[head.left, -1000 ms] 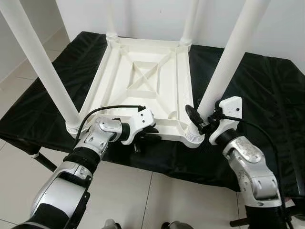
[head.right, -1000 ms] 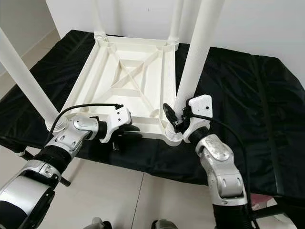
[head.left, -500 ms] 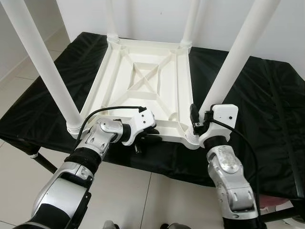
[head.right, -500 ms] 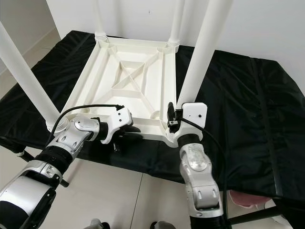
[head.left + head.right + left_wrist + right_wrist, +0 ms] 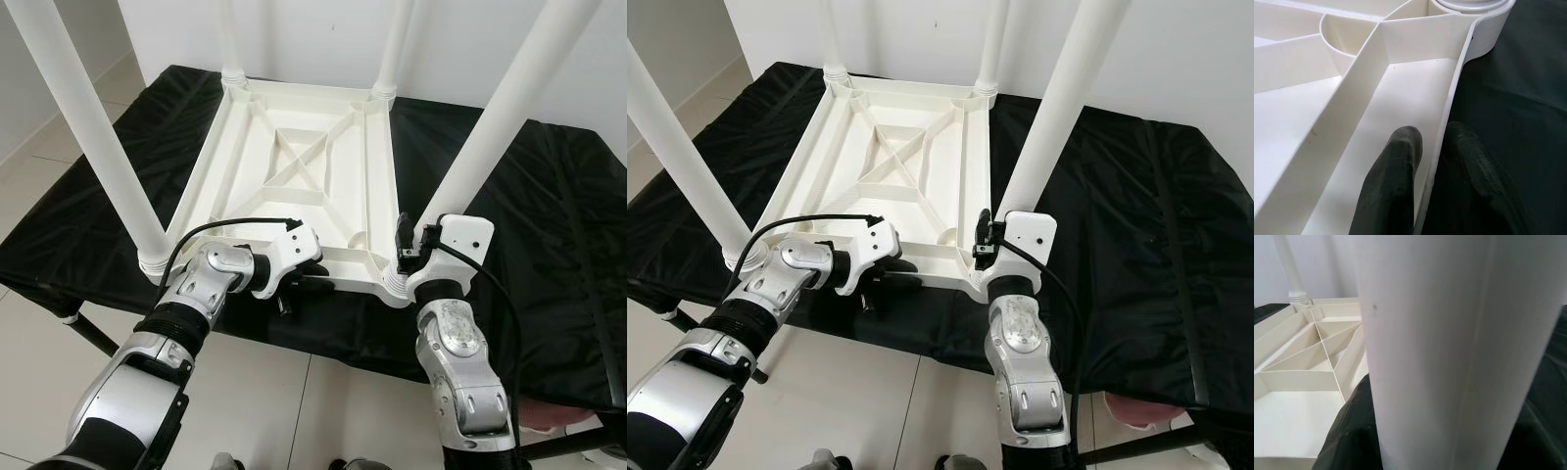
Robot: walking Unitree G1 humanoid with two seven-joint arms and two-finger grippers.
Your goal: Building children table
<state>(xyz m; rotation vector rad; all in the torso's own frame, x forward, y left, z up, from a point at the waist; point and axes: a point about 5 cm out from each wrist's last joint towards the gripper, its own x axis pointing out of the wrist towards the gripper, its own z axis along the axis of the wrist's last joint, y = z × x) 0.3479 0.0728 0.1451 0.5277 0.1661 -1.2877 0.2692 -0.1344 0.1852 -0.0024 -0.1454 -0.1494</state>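
Note:
A white plastic children's table (image 5: 294, 166) lies upside down on a black cloth, with all its legs standing up. My left gripper (image 5: 299, 284) is shut on its near rim (image 5: 1449, 107), one black finger (image 5: 1396, 186) inside the wall and one outside. The right gripper (image 5: 411, 250) is closed around the base of the near right leg (image 5: 500, 127), just above its socket. That leg (image 5: 1449, 352) stands right against the wrist camera, with one black finger (image 5: 1349, 435) beside it. The near left leg (image 5: 88, 127) stands free.
The black cloth (image 5: 549, 196) covers a low support whose near edge (image 5: 323, 338) runs just in front of my grippers. Pale tiled floor (image 5: 255, 401) lies below, a white wall behind. Two far legs (image 5: 395, 44) rise at the back corners. A pink object (image 5: 1136, 416) sits low right.
My right forearm has swung in from the right to stand below the near right leg, and its wrist has turned around the leg's base. The left gripper has kept its hold on the rim.

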